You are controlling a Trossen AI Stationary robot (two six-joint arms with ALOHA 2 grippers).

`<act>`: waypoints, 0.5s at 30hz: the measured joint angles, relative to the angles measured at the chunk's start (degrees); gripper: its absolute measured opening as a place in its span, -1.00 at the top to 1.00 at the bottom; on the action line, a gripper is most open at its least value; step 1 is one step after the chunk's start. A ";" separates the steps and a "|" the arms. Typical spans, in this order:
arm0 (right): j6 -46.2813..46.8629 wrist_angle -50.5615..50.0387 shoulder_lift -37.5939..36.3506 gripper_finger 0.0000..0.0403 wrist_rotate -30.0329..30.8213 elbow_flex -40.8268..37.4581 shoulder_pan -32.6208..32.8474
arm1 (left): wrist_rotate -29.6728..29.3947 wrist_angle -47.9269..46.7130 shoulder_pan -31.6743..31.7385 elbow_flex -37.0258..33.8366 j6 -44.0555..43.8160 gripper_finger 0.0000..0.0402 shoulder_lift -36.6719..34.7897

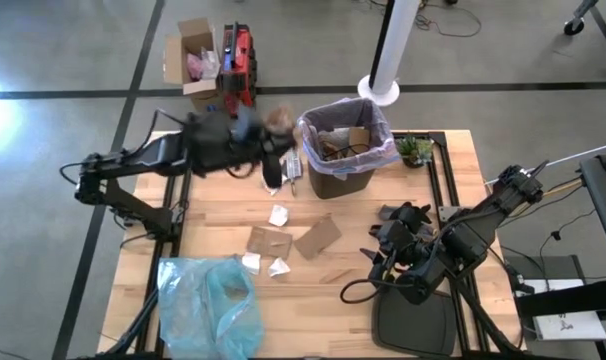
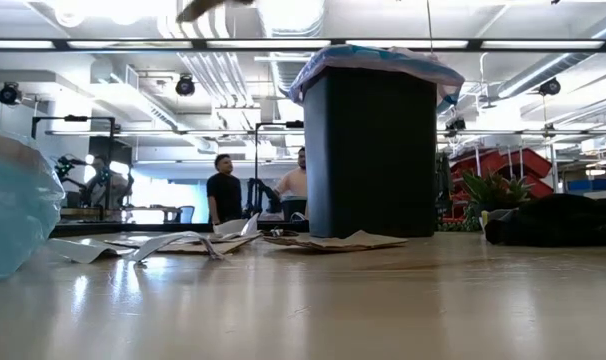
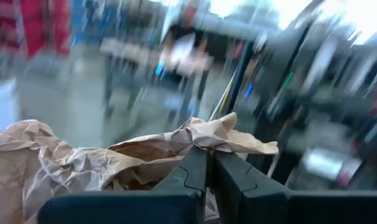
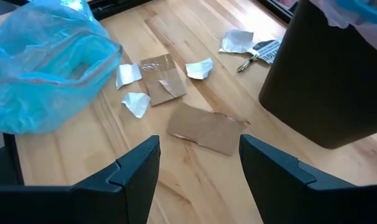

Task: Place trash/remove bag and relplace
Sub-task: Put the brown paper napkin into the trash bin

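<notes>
One crumpled brown paper wad [image 3: 83,165] sits pinched in the left gripper's [image 1: 273,150] closed fingers, just left of the bin [image 1: 343,150]; right gripper [image 1: 388,250] waits open, empty, over the worktop [image 1: 333,290].

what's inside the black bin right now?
From above, the black bin holds brown cardboard scraps inside the lavender liner folded over its rim. Anything under those scraps, and the bin's bottom, is hidden.
</notes>
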 joint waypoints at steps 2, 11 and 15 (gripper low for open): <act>-0.58 0.06 0.00 -0.02 0.03 0.00 -0.39 | 2.50 8.24 1.09 0.01 1.30 1.00 0.55; -0.98 0.91 -0.02 -0.02 -1.59 0.00 -0.39 | 17.38 36.59 7.22 -0.14 -1.43 1.00 11.45; 0.02 1.00 -0.02 -0.02 -4.80 0.00 1.65 | 22.48 46.85 9.91 -0.13 -6.39 1.00 16.94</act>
